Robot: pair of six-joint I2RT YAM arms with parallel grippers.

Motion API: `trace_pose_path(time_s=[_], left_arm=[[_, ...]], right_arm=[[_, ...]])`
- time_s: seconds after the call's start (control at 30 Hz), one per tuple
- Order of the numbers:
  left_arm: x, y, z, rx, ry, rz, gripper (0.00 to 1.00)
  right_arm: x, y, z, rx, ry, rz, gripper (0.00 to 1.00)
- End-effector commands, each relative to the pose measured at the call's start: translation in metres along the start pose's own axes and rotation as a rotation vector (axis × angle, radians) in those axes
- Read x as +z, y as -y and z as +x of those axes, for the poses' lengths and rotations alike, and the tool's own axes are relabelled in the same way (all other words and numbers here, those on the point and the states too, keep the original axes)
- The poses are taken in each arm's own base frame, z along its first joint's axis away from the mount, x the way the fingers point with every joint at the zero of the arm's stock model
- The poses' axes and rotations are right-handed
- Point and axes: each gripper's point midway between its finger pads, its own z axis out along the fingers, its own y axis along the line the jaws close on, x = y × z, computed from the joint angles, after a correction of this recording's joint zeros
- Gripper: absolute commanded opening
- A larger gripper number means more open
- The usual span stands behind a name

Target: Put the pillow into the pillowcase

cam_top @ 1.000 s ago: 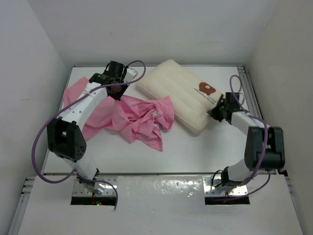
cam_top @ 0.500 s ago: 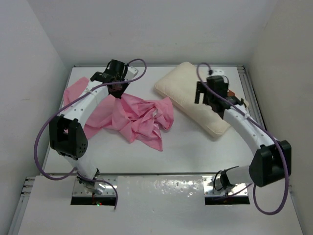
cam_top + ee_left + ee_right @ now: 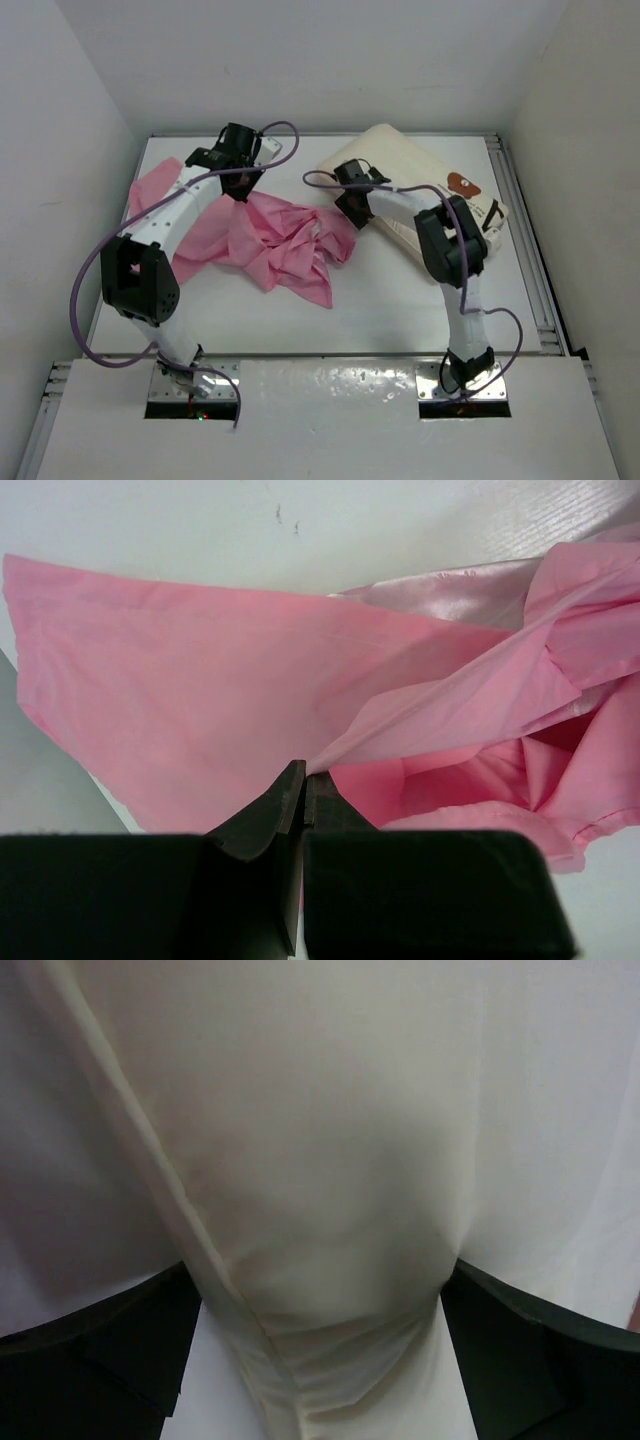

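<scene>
On the desk (image 3: 400, 300), left fingers (image 3: 270, 810) pinch the pillowcase (image 3: 200, 680) — the right wrist view alone shows right fingers (image 3: 110, 1345) spread around the pillow (image 3: 320, 1160).

**Table** (image 3: 400, 310): white, flat and matt. In the left wrist view, two small dark specks (image 3: 287, 520) sit near its top edge, and faint grain shows at the upper right.

**Back wall** (image 3: 320, 60): plain white, rising from the table's far edge.

**Left wall** (image 3: 50, 200) and **right wall** (image 3: 590, 150): plain white, closing in both sides.

**Rail** (image 3: 532, 275): grey metal, running along the table's right edge from near to far.

**Front panel** (image 3: 330, 430): white board across the near edge, with a glossy reflective patch in the middle. It has two rectangular cut-outs.

**Left plate** (image 3: 222, 385) and **right plate** (image 3: 495, 400): bare metal with small holes, one set in each cut-out.
</scene>
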Motion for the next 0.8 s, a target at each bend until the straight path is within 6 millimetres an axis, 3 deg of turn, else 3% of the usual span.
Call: trace_pose_path(time_s=[0.0, 0.03, 0.07, 0.1, 0.13, 0.17, 0.2, 0.27, 0.3, 0.37, 0.4, 0.43, 0.5, 0.57, 0.63, 0.77], left_arm=[[-0.007, -0.01, -0.009, -0.018, 0.037, -0.029, 0.0], [-0.007, -0.01, -0.009, -0.02, 0.041, -0.027, 0.0], [-0.008, -0.01, -0.01, -0.02, 0.043, -0.026, 0.0], [-0.009, -0.009, -0.011, -0.018, 0.051, -0.024, 0.0], [-0.008, -0.008, -0.011, -0.017, 0.052, -0.017, 0.0], [-0.006, -0.007, -0.011, -0.02, 0.052, -0.012, 0.0], [-0.005, -0.007, -0.014, -0.021, 0.063, -0.012, 0.0], [-0.001, -0.004, -0.019, -0.028, 0.077, 0.003, 0.0], [-0.002, -0.005, -0.025, -0.03, 0.094, 0.005, 0.0], [0.003, -0.002, -0.03, -0.038, 0.106, 0.024, 0.0], [0.001, -0.004, -0.039, -0.042, 0.13, 0.023, 0.0], [0.003, -0.002, -0.042, -0.041, 0.139, 0.035, 0.0], [0.006, 0.0, -0.05, -0.042, 0.151, 0.042, 0.0], [0.011, 0.003, -0.054, -0.037, 0.155, 0.056, 0.0], [0.011, 0.003, -0.061, -0.041, 0.168, 0.06, 0.0], [0.023, 0.004, -0.061, -0.049, 0.131, 0.056, 0.0]], right_arm=[[0.023, 0.034, -0.008, 0.074, -0.054, 0.147, 0.96], [0.025, 0.038, -0.005, 0.074, -0.075, 0.174, 0.83], [0.02, 0.044, -0.005, 0.089, -0.068, 0.208, 0.61], [0.013, 0.053, -0.006, 0.105, -0.048, 0.236, 0.11], [0.009, 0.053, 0.012, 0.101, -0.06, 0.261, 0.0], [-0.019, 0.083, -0.012, 0.2, 0.07, 0.324, 0.0], [-0.03, 0.093, -0.013, 0.216, 0.109, 0.328, 0.0], [-0.053, 0.102, -0.016, 0.26, 0.196, 0.298, 0.0], [-0.084, 0.117, -0.02, 0.292, 0.268, 0.287, 0.0], [-0.113, 0.115, -0.023, 0.271, 0.349, 0.215, 0.0], [-0.128, 0.097, -0.031, 0.214, 0.421, 0.116, 0.0], [-0.152, 0.09, -0.021, 0.192, 0.476, 0.069, 0.0], [-0.172, 0.042, -0.012, 0.072, 0.55, -0.123, 0.0], [-0.201, 0.016, -0.003, 0.03, 0.608, -0.22, 0.0], [-0.209, -0.008, 0.012, 0.016, 0.611, -0.289, 0.0], [-0.232, -0.061, 0.024, 0.011, 0.629, -0.454, 0.0]])
